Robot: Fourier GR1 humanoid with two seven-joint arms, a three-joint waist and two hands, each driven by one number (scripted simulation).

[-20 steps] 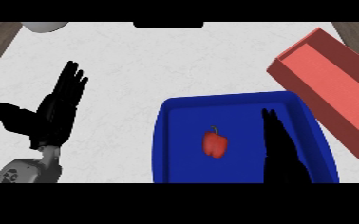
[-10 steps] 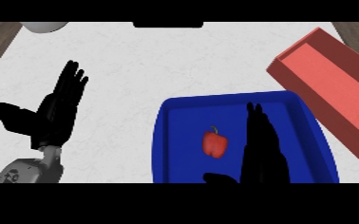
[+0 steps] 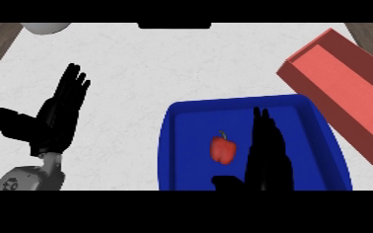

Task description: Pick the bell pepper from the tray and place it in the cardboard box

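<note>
White counter (image 3: 182,64): bell pepper (image 3: 223,149) lies in blue tray (image 3: 191,133), straight-fingered right hand (image 3: 268,153) beside it.

open right hand (image 3: 268,153) hovers over the blue tray (image 3: 169,148), just beside the bell pepper (image 3: 223,149).

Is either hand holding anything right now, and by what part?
Nothing held. Right hand hovers open beside the pepper in the tray; left hand rests open.

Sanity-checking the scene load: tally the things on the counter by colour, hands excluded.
Red: 2 (bell pepper, box)
Blue: 1 (tray)
Pale: 1 (round thing cut off at the top-left edge)
Black: 1 (flat thing at the top edge)
Total: 5
</note>
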